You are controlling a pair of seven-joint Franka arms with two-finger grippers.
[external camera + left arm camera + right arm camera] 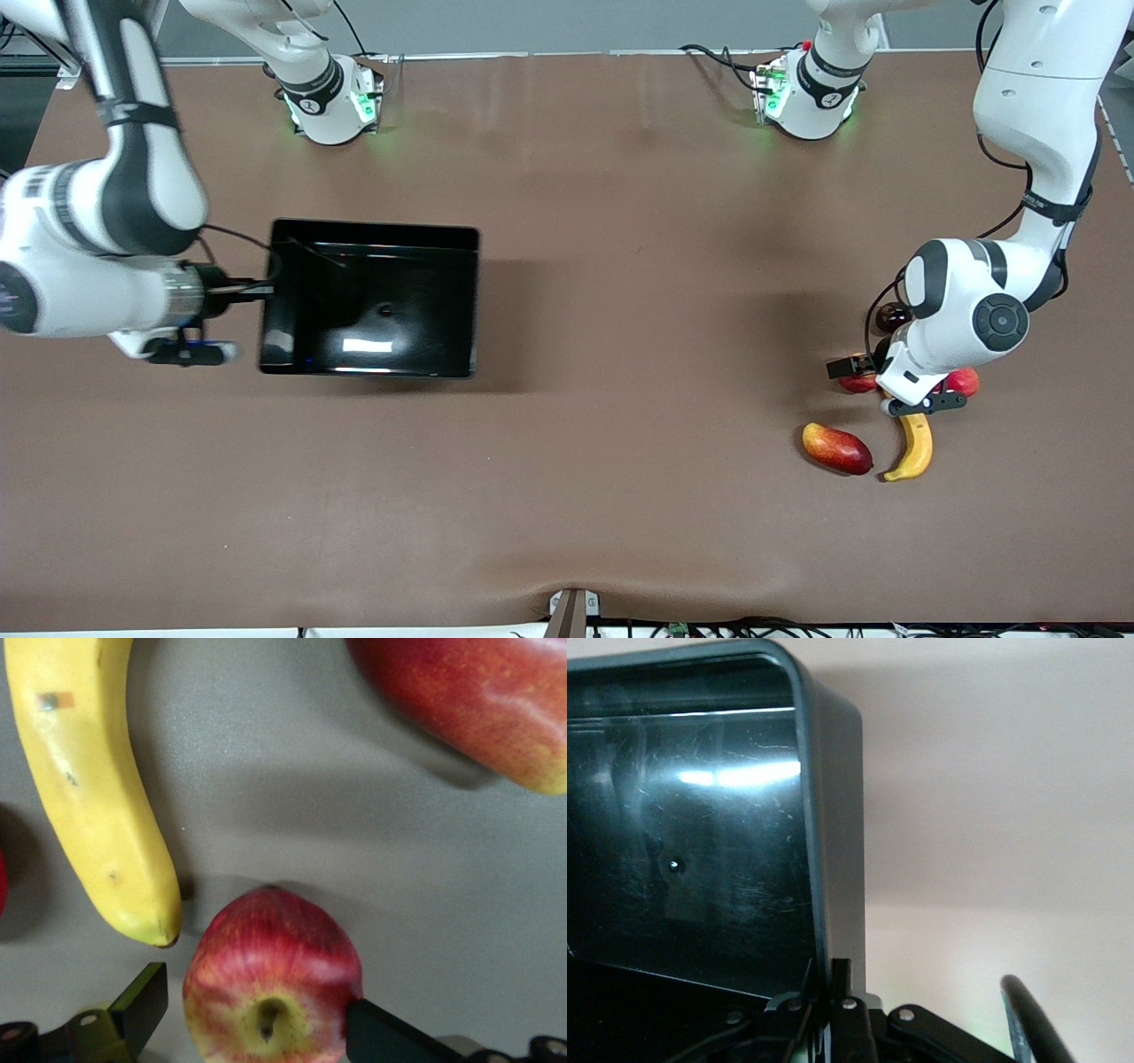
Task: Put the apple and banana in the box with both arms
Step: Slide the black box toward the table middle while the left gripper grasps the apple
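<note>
Red-and-yellow, the apple point(272, 979) is sitting on the worktop point(620, 443) between the parted fingers of the left end effector point(257, 1023), beside the banana point(93, 788), while the right end effector point(833, 1010) is clamping the box point(833, 815) wall.

Brown table point(620, 266) with black box point(443, 354), banana point(917, 452), apple point(857, 383), mango point(836, 448), red fruit point(964, 382).
</note>
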